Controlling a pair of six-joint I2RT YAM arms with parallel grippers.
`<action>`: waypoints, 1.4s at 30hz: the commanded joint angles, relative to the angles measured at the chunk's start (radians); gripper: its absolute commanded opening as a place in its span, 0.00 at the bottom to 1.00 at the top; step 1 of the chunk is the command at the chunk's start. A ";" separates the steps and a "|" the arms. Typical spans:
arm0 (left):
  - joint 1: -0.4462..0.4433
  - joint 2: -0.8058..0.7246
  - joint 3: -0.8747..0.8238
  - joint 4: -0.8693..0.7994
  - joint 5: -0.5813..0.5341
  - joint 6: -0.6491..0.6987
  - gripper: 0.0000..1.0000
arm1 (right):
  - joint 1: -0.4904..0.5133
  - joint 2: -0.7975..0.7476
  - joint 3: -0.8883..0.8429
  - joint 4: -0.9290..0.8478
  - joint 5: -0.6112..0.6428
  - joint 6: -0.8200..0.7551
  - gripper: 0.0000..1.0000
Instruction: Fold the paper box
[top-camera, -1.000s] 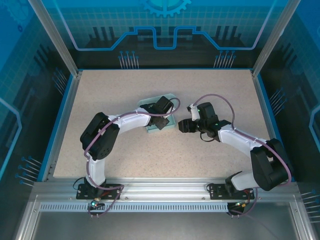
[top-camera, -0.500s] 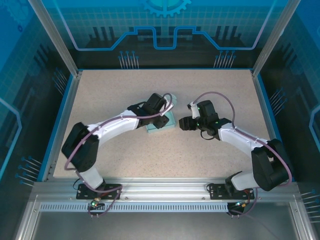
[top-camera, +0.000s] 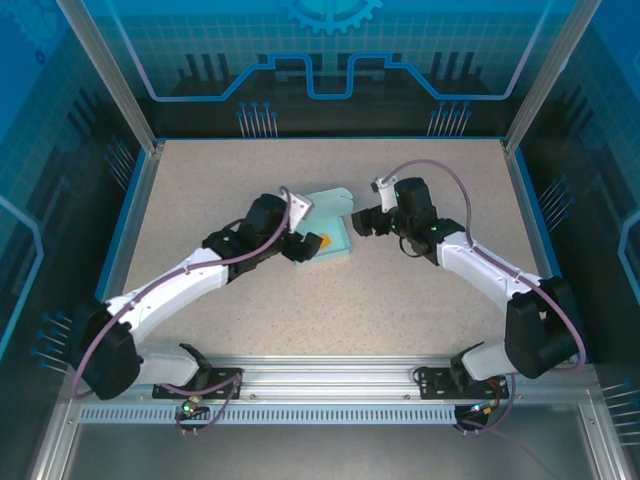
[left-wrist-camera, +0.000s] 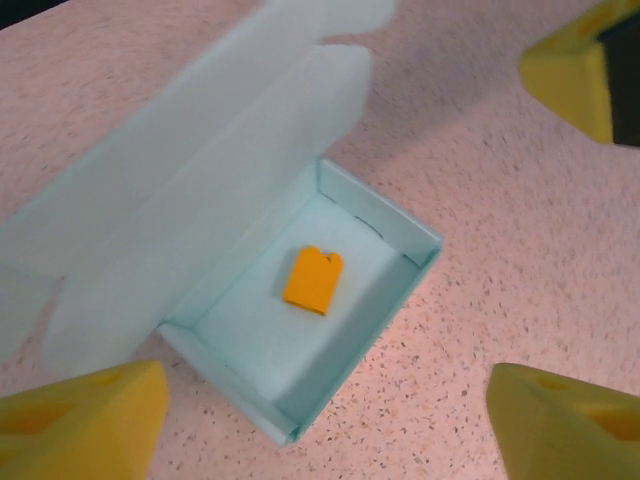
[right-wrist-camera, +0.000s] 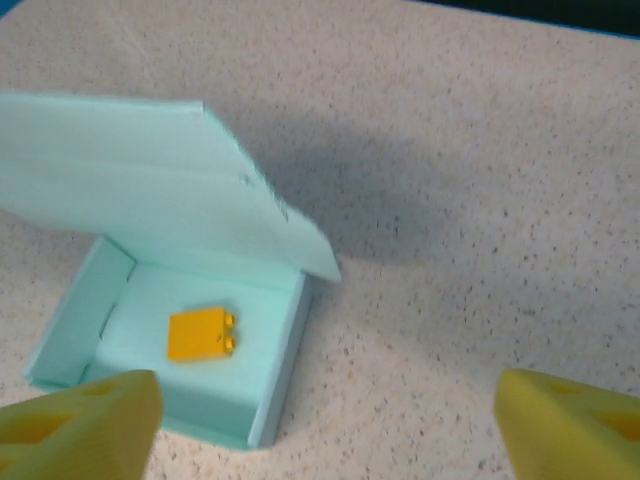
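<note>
The pale light-blue thin-card paper box (top-camera: 335, 243) sits near the middle of the speckled beige table (top-camera: 200, 180), between the two arms. Its base is already formed. In the right wrist view the four low walls stand upright around a shallow rectangular tray (right-wrist-camera: 275, 385), and a small orange plastic brick (right-wrist-camera: 201, 333) lies flat on the tray floor, clear of the walls.

The long lid flap (right-wrist-camera: 150, 180) is not closed. It rises from one long wall of the tray and leans back, away from the opening. In the left wrist view the flap is blurred, so it is hard to say whether its rounded end tabs are creased yet.

The left gripper (left-wrist-camera: 322, 425) hovers just beside the near corner of the tray. Its yellow fingertips (left-wrist-camera: 80, 420) are spread wide with nothing between them. The right gripper (right-wrist-camera: 325, 430) is likewise spread wide and holds nothing. In the overhead view it sits just off the box's right side.

By this reading, most of the folding is done. What seems to remain is bringing the lid down over the tray and tucking its front lip and tabs inside the walls. Because the card is light, the base would probably need steadying during that step.
</note>
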 joint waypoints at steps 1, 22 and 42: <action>0.074 -0.087 -0.056 0.062 0.013 -0.116 0.94 | -0.006 0.038 0.060 -0.005 0.018 -0.059 0.97; 0.372 -0.205 -0.270 0.219 0.252 -0.194 0.99 | -0.138 0.237 0.273 -0.124 -0.496 -0.364 0.90; 0.378 0.059 -0.207 0.361 0.346 -0.059 0.86 | -0.126 0.391 0.377 -0.189 -0.421 -0.469 0.68</action>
